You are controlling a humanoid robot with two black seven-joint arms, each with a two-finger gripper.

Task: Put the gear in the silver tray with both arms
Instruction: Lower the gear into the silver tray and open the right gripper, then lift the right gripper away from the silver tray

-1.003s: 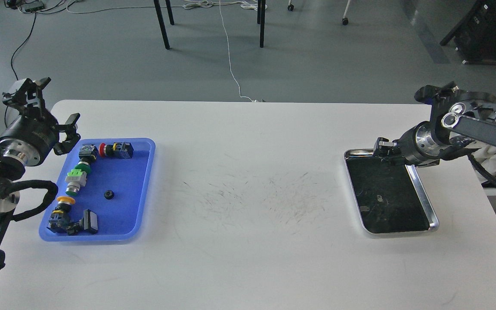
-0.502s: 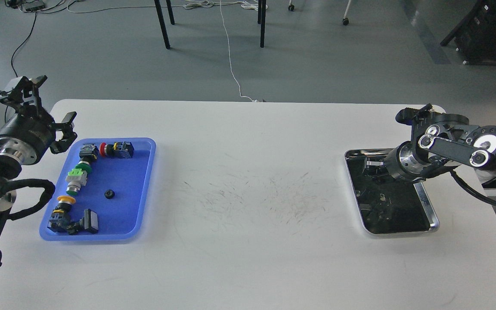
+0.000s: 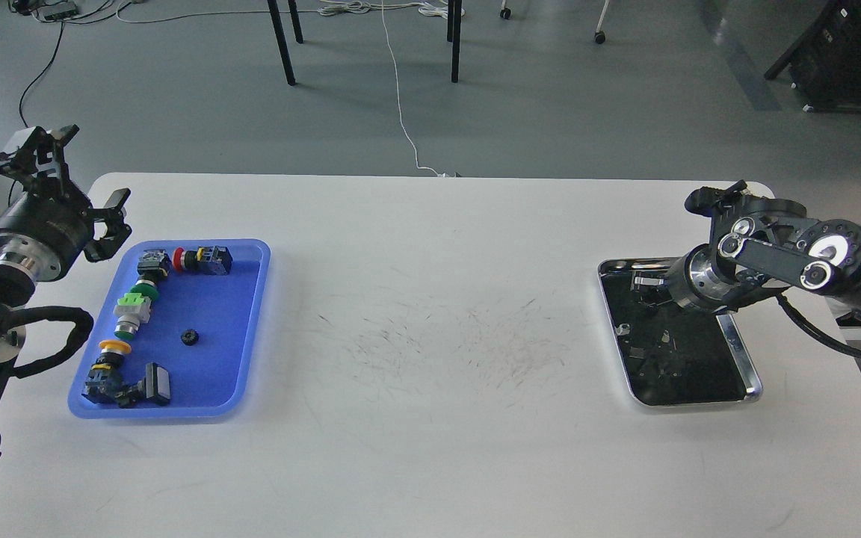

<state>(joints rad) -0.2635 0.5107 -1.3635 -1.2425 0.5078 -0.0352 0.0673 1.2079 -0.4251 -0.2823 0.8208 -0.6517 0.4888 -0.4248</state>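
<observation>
Both claws differ: left claw (image 3: 64, 179) spread wide, empty; right claw (image 3: 651, 288) over silver tray (image 3: 741, 351), spread unclear.

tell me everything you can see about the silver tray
The silver tray is a shiny rectangular metal tray with rounded corners and a raised rim. Its dark bottom acts like a mirror and shows broken reflections. It lies flat on the white table, near the right edge, long side running away from the camera. The right gripper is down over its far end; whether it touches the tray, or holds anything, cannot be told against the reflections.
</observation>
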